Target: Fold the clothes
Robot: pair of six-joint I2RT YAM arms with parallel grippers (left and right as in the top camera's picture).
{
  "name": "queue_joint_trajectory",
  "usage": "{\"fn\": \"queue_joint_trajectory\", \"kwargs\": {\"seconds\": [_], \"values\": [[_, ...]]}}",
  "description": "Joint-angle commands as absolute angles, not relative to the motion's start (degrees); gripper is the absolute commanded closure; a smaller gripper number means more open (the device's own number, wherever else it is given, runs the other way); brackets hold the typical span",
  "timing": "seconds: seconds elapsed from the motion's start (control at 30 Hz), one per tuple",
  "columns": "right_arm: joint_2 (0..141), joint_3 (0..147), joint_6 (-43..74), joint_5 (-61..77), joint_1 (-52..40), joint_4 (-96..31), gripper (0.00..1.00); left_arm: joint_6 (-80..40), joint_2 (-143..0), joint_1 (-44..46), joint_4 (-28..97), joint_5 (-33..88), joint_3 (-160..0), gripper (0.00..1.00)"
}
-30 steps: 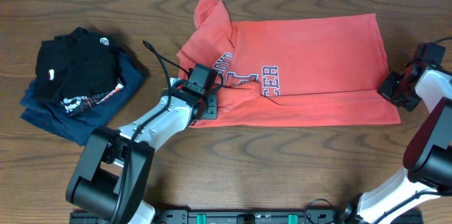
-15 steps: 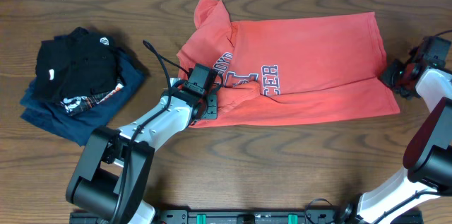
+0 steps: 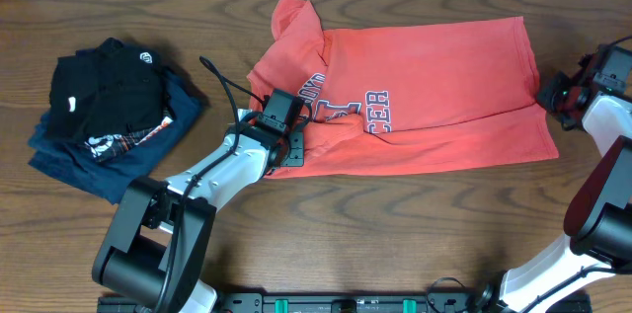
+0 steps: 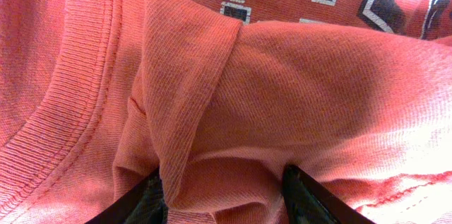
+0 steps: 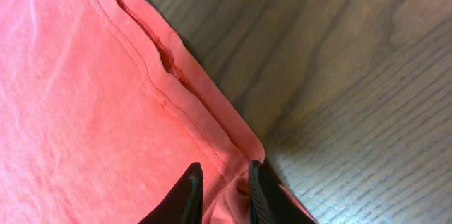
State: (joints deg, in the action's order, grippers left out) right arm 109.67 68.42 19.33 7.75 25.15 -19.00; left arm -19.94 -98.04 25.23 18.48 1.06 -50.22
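Two tools are on one shirt (image 3: 425, 86), which lies spread across the middle of the desk (image 3: 395, 244), lettering up, with its near long edge already doubled over toward the far side. From above, the left tool (image 3: 294, 135) sits on the collar end and the right tool (image 3: 549, 104) sits at the hem end, just off the cloth's right border. A black garment (image 3: 109, 91) lies on a navy garment (image 3: 69, 160), well apart at the left and untouched.

In the left wrist view, the left tool (image 4: 222, 196) has its fingers (image 4: 145, 199) set either side of a thick bunch of sleeve cloth, still part open, so it is not yet holding the shirt just below the printed letters. The ribbed collar runs at the left.

In the right wrist view, the right tool (image 5: 224, 192) is narrow, its fingers (image 5: 189, 190) parting at the stitched hem right at the corner, with bare wood beside it.

The step in hand looks like a lengthwise fold, neither end gripped yet. The next move probably calls for closing the right tool on the hem again, keeping the cloth taut so the fold line lands straight. A thin corner grip could slip.
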Motion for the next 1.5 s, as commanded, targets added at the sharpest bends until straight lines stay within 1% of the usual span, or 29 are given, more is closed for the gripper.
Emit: {"fn": "queue_joint_trajectory", "kwargs": {"seconds": [0.0,0.17,0.27,0.37,0.43,0.53,0.67,0.8,0.9,1.0,1.07,1.13,1.3,1.47], "values": [[108.6,69.6,19.9,8.3,26.0,-21.1,0.77,-20.9,-100.0,25.0,18.9,0.6,-49.6,0.47],[103.2,69.6,19.2,10.7,27.2,-25.3,0.74,-20.9,-100.0,25.0,19.1,0.6,-49.6,0.47],[100.5,69.6,19.0,6.3,27.8,-32.3,0.73,-20.9,-100.0,25.0,18.9,0.6,-49.6,0.47],[100.5,69.5,19.0,2.4,27.9,-40.1,0.72,-20.9,-100.0,25.0,19.0,0.6,-49.6,0.47],[101.1,68.6,19.0,0.2,27.8,-43.0,0.72,-20.9,-100.0,25.0,19.0,0.6,-49.6,0.47],[102.0,65.6,18.7,-0.8,27.8,-41.9,0.72,-20.9,-100.0,25.0,19.0,0.6,-49.6,0.47],[102.3,59.2,15.0,1.8,27.7,-35.0,0.73,-20.9,-100.0,25.0,19.4,0.6,-49.6,0.47],[102.4,53.7,14.1,2.0,27.7,-28.5,0.74,-20.9,-100.0,25.0,20.6,0.6,-49.6,0.47],[102.4,50.8,14.0,2.0,27.6,-26.6,0.74,-20.9,-100.0,25.0,22.7,0.6,-49.6,0.47],[102.4,49.5,14.1,-0.6,27.9,-29.8,0.76,-20.9,-100.0,25.0,26.0,0.6,-49.6,0.47],[102.3,49.3,15.6,-4.9,28.0,-33.2,0.83,-20.9,-100.0,25.0,29.0,0.6,-49.6,0.47],[102.2,49.3,17.8,-8.4,28.3,-35.9,0.87,-22.0,-100.0,25.0,32.4,0.6,-49.6,0.47],[100.7,49.3,22.1,-11.2,30.2,-41.9,0.87,-24.6,-100.0,25.0,40.6,0.6,-49.6,0.47],[96.1,49.3,23.0,-11.4,31.9,-45.8,0.88,-25.6,-99.0,25.7,45.6,1.9,-49.6,0.47]]}}
